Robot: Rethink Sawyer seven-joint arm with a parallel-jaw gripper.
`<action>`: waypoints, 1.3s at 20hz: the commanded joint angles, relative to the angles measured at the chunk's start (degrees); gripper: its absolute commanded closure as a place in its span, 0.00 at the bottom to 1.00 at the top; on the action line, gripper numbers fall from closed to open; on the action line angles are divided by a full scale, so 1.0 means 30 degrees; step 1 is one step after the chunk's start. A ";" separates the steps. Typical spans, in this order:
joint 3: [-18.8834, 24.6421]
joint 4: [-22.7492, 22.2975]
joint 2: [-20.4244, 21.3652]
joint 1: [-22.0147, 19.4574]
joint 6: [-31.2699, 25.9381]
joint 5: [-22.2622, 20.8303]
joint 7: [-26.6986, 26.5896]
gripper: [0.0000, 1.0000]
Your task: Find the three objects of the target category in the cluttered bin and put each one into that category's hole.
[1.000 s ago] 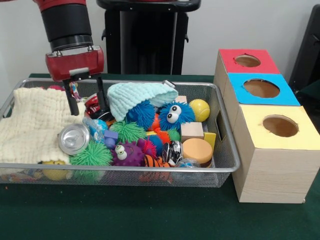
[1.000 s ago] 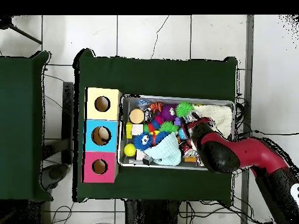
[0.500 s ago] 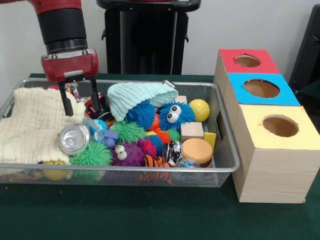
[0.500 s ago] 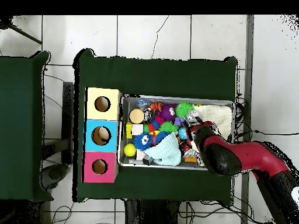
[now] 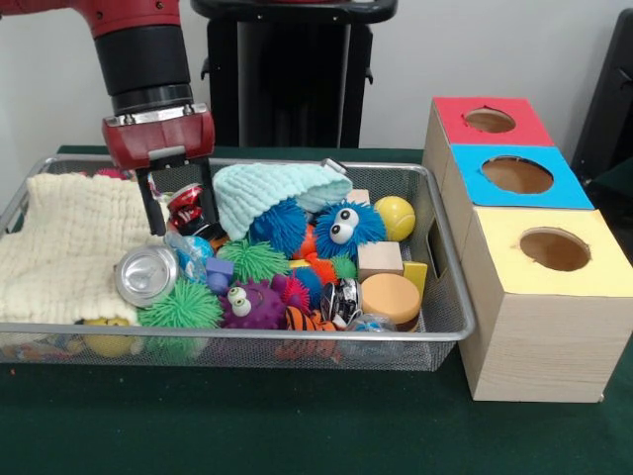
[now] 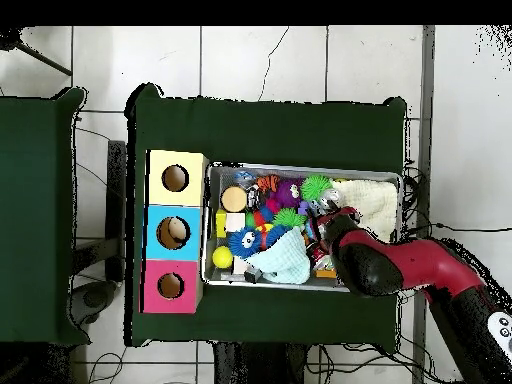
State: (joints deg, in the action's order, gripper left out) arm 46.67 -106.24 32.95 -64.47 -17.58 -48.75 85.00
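The wire bin [image 5: 247, 334] holds a jumble of toys. My gripper [image 5: 183, 212] hangs open at its back left, and its black fingers [image 5: 155, 213] straddle a small red and white object [image 5: 185, 205] without closing on it. Close by lie a silver can [image 5: 146, 274], a blue furry toy with eyes [image 5: 346, 228], a purple spiky ball [image 5: 252, 305], a green spiky ball [image 5: 183, 307], a yellow ball [image 5: 395, 217], a wooden block [image 5: 380, 259] and an orange disc [image 5: 391, 295]. In the overhead view the gripper [image 6: 320, 222] is over the bin's [image 6: 300, 167] middle right.
A mint knitted cloth [image 5: 267, 188] lies just right of the gripper and a cream cloth [image 5: 69, 242] covers the bin's left end. Right of the bin stand three boxes with round holes on top: red [image 5: 524, 124], blue [image 5: 564, 188] and yellow [image 5: 603, 257].
The gripper came down slightly and moved a little sideways, so its fingers now stand round the red and white object. It stays open.
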 commanded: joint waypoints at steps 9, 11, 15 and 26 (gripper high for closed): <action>-0.1101 0.2254 -0.0698 0.0750 -0.2691 0.1237 -0.0896 0.00; -0.1105 0.2219 -0.0738 0.0703 -0.2619 0.1243 -0.0970 0.00; -0.1068 0.2229 -0.0738 0.0677 -0.2626 0.1312 -0.1028 0.00; -0.3547 -0.0073 -0.0598 0.1224 0.1388 -0.0513 0.1818 0.00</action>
State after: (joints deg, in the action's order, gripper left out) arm 43.54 -104.20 32.73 -61.20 -17.46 -45.92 85.00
